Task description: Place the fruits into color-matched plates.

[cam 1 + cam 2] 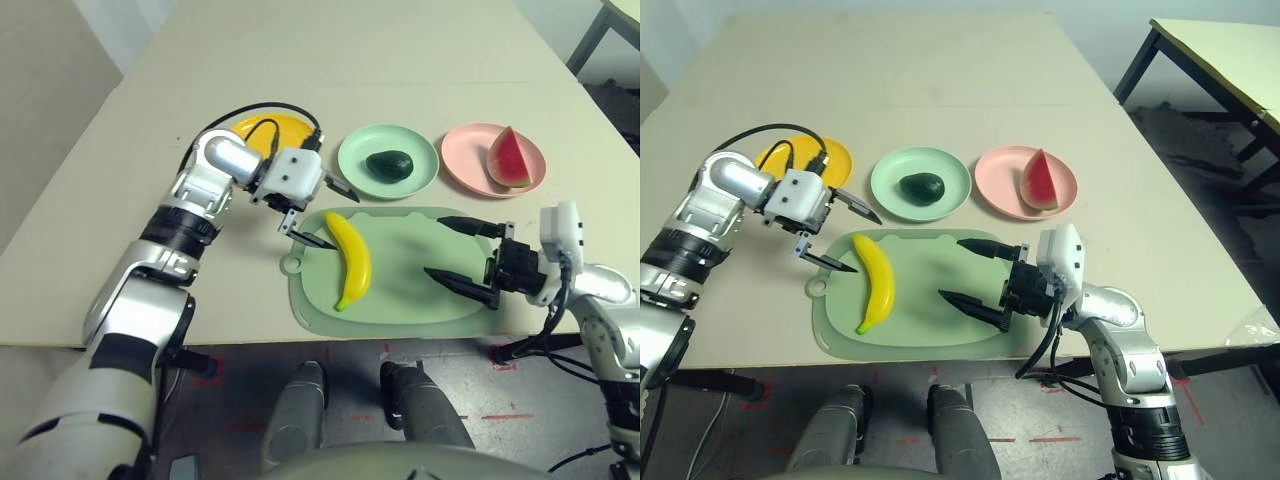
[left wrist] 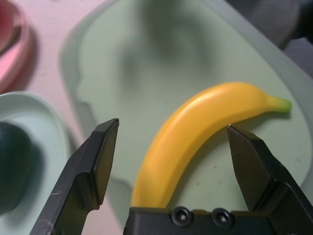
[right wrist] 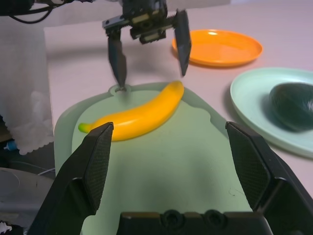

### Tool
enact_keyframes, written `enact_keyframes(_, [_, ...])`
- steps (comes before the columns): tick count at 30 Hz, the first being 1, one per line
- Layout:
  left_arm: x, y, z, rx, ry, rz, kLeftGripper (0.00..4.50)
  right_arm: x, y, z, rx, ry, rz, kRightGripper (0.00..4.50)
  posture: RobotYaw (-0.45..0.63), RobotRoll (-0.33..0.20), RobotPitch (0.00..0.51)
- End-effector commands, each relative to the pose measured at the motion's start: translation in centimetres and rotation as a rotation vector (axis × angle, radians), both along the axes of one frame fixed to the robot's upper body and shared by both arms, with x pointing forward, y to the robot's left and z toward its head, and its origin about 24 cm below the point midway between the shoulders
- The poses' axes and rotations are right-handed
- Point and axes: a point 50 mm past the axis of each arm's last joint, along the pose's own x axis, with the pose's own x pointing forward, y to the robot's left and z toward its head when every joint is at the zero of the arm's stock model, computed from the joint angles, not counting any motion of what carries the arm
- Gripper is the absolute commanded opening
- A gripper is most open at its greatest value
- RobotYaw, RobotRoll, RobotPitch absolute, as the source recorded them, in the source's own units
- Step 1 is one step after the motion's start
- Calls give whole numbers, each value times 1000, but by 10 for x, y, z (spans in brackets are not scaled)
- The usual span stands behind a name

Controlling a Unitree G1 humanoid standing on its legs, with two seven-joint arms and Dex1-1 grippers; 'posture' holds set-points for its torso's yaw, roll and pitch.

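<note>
From the green mat's [image 1: 400, 300] centre, the banana [image 1: 354, 265] lay at nine o'clock, the wide-open, empty right gripper [image 1: 433, 245] at three and left gripper [image 1: 346, 223] at ten—height uncertain—with yellow [image 3: 220, 46], mint [image 1: 420, 180] and pink plates [image 1: 465, 165] beyond, the latter two bearing avocado [image 1: 389, 166] and watermelon [image 1: 508, 160].
</note>
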Motion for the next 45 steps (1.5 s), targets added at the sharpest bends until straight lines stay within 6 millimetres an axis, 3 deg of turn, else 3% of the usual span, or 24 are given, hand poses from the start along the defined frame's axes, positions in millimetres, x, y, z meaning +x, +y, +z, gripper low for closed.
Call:
enact_keyframes(1, [0, -10, -12, 53, 16, -57, 4500, -4, -1, 0, 10, -1, -30, 4475, -134, 0, 178])
enact_keyframes(15, [5, -22, -35, 172, -28, -125, 4500, -7, 2, 6, 22, -10, -68, 4475, -163, 0, 171])
enact_keyframes(19, [6, -21, -36, 194, -33, -120, 3599, -6, 3, 7, 25, -12, -70, 4500, -162, 0, 170])
enact_keyframes(24, [9, -12, -35, 228, -24, -83, 1879, -6, 3, 7, 29, -9, -71, 4500, -159, 0, 172])
enact_keyframes(25, [10, -11, -35, 229, -24, -76, 1711, -6, 3, 7, 29, -9, -71, 4500, -159, 0, 172])
enact_keyframes(36, [34, 47, 22, 224, -142, 246, 1710, -19, 22, 9, 66, 31, 74, 4500, -137, 0, 178])
enact_keyframes(45, [49, 87, 45, 174, -299, 623, 1710, -12, 33, 13, 227, 55, -102, 4500, -124, 0, 184])
